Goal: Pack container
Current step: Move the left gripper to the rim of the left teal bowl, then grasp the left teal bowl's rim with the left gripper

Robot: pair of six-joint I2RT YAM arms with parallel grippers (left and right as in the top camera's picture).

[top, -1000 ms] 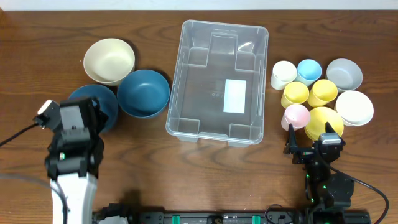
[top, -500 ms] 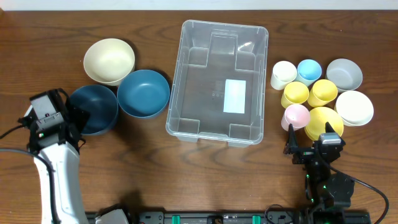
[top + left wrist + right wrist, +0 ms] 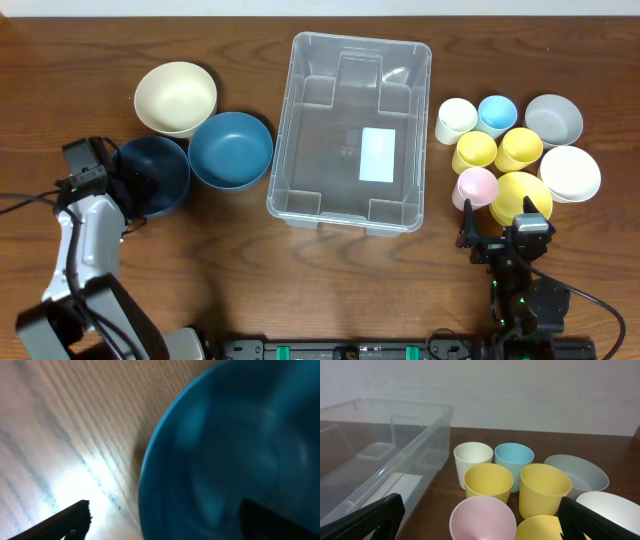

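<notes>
I see the large clear plastic rectangular bin mouth-up, long axis near-to-far, well apart between left fingers and right fingers, both spread wide, empty.

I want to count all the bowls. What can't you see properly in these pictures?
Left wrist view: dark blue bowl, blurred from closeness, cut off by the edges.
Overhead: yellow bowl, near side hidden by the right arm.
Right wrist view: white bowl, cut off by the right edge.
</notes>
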